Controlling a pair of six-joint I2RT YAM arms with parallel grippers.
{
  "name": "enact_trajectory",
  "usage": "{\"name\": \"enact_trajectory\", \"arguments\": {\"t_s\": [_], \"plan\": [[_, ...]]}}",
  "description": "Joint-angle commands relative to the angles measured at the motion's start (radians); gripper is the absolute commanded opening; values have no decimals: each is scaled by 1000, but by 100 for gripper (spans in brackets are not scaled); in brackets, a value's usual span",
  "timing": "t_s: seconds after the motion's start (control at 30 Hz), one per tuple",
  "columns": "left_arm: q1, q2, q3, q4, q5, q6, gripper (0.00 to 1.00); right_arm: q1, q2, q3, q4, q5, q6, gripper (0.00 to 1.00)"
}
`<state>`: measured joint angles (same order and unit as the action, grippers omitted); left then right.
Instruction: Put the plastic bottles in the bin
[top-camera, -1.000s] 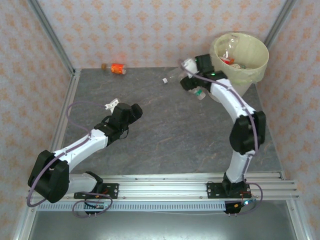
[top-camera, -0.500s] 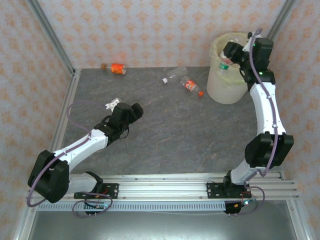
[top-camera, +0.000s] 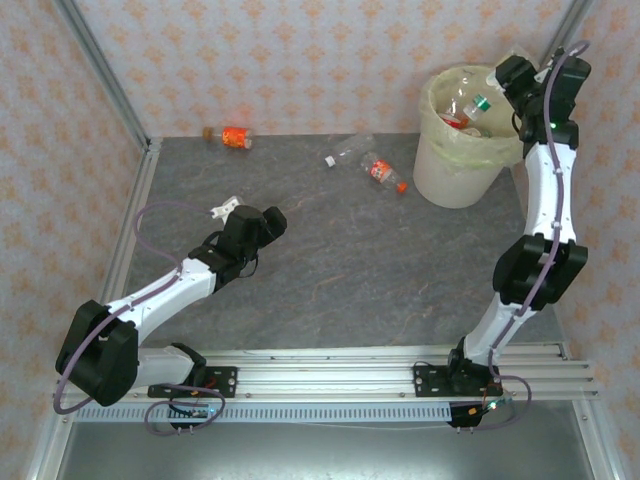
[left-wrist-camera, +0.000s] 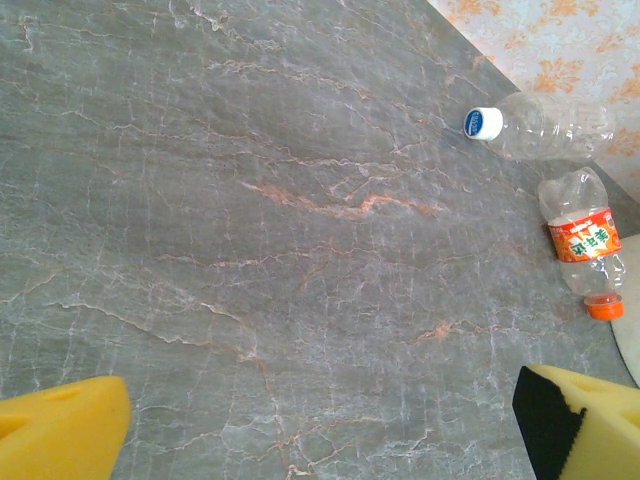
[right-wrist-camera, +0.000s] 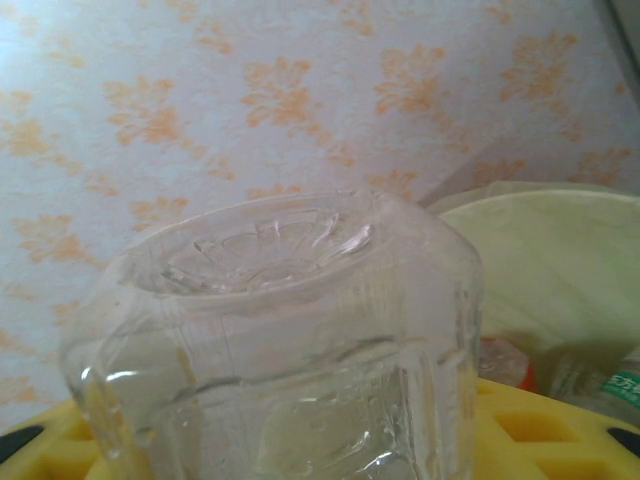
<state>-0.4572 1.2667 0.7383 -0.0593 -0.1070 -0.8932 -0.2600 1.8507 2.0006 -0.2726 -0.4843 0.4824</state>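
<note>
Clear plastic bottle (right-wrist-camera: 290, 340) with a ribbed base is clamped between the right gripper's (top-camera: 498, 92) yellow pads (right-wrist-camera: 545, 425), over the round cream-yellow bin (top-camera: 455, 180) in the upper right of the top view. Left gripper (top-camera: 225, 208) hangs left of centre over the grey stone-look table (top-camera: 330, 270), fingers wide apart and holding nothing. 3 loose bottles sit near the far wall: an orange-labelled bottle (top-camera: 236, 137) at the upper left, a clear blue-capped bottle (left-wrist-camera: 535, 125), and a red-labelled bottle (left-wrist-camera: 583, 240) beside the bin.
</note>
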Motion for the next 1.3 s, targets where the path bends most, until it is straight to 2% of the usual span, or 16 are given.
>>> {"name": "enact_trajectory", "arguments": {"t_s": [0.0,0.07,0.13,0.3,0.4,0.73,0.87,0.97,1.07,1.27], "plan": [[6,-20,25,-14,10,-4,100,4,34,53,-59,66,-49,41],[6,-18,26,-14,12,-5,100,3,46,57,-90,90,-78,42],[6,-14,28,-14,13,-4,100,4,53,62,-123,81,-106,47],[8,7,44,-19,22,-5,100,4,67,103,-224,1,-189,77],[7,22,56,-18,34,-5,100,3,59,106,-244,-56,-231,87],[7,45,60,-11,50,-13,100,3,11,67,-231,-87,-268,94],[6,35,52,-14,38,-13,100,3,-20,24,-192,-82,-204,99],[7,27,46,-14,27,-15,100,6,-43,16,-190,-107,-157,99],[6,19,38,-11,18,-16,100,28,-99,-55,-121,-117,-156,99],[7,17,35,6,21,-24,100,102,-210,-214,28,-92,-251,99]]}}
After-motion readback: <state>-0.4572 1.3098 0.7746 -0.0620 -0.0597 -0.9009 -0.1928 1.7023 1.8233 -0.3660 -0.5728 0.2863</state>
